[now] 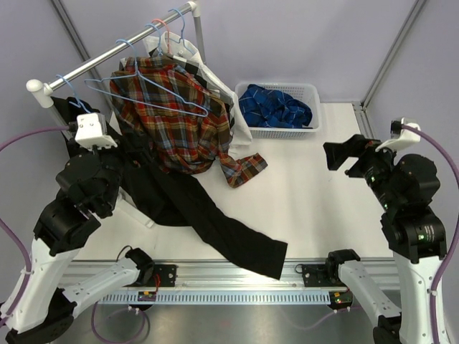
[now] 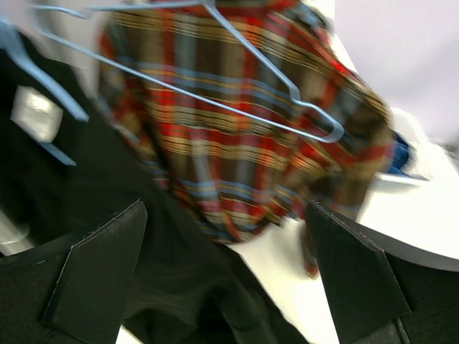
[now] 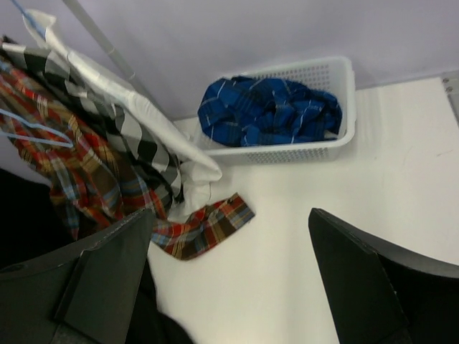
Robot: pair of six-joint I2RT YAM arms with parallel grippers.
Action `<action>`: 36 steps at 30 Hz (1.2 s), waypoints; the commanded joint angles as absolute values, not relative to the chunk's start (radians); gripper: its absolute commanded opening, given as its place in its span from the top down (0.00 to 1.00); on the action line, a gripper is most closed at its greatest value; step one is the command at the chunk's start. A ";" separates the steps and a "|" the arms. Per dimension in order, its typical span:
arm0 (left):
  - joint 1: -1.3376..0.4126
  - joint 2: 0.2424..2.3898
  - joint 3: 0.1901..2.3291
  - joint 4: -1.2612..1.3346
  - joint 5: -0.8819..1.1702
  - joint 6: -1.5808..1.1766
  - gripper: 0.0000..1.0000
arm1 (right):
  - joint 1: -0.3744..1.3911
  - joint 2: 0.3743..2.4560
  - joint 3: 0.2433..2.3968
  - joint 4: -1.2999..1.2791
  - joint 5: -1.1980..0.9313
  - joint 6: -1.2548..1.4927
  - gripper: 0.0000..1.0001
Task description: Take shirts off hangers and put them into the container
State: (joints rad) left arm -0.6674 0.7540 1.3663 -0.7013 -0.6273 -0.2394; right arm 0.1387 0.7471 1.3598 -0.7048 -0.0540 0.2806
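A red-orange plaid shirt hangs from the rail, one cuff lying on the table. In front of it hangs a bare light blue hanger. A large black shirt drapes from the rail down across the table. Behind them hangs a white shirt with black checks. The blue plaid shirt lies in the white container. My left gripper is open, facing the black and plaid shirts and holding nothing. My right gripper is open above bare table.
The metal rail with white end caps runs diagonally at the back left, carrying several more wire hangers. Its upright post stands beside the container. An aluminium mounting bar lines the near table edge.
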 commanded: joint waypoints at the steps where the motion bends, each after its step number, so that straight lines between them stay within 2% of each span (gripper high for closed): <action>1: -0.666 0.820 1.416 -0.664 -0.869 -0.189 0.01 | 0.149 0.669 1.293 -0.700 -0.161 0.305 0.01; 6: -0.600 0.934 1.532 -0.681 -0.878 -0.202 0.02 | 0.149 0.612 1.264 -0.733 -0.212 0.328 0.00; 13: -0.382 1.077 1.646 -0.736 -0.778 -0.265 0.02 | 0.147 0.549 1.229 -0.750 -0.252 0.325 0.00; 19: -0.249 1.103 1.652 -0.746 -0.697 -0.307 0.04 | 0.147 0.508 1.190 -0.767 -0.270 0.324 0.01; 26: -0.169 1.183 1.661 -0.744 -0.618 -0.299 0.12 | 0.147 0.469 1.163 -0.778 -0.275 0.308 0.01; 30: -0.158 1.210 1.689 -0.742 -0.603 -0.295 0.25 | 0.147 0.462 1.158 -0.792 -0.282 0.302 0.01; 33: -0.156 1.206 1.698 -0.744 -0.585 -0.305 0.49 | 0.146 0.457 1.158 -0.799 -0.276 0.295 0.00; 34: -0.156 1.201 1.706 -0.744 -0.581 -0.310 0.63 | 0.147 0.459 1.158 -0.802 -0.275 0.291 0.01; 36: -0.156 1.189 1.716 -0.745 -0.568 -0.304 0.75 | 0.147 0.459 1.158 -0.801 -0.275 0.288 0.01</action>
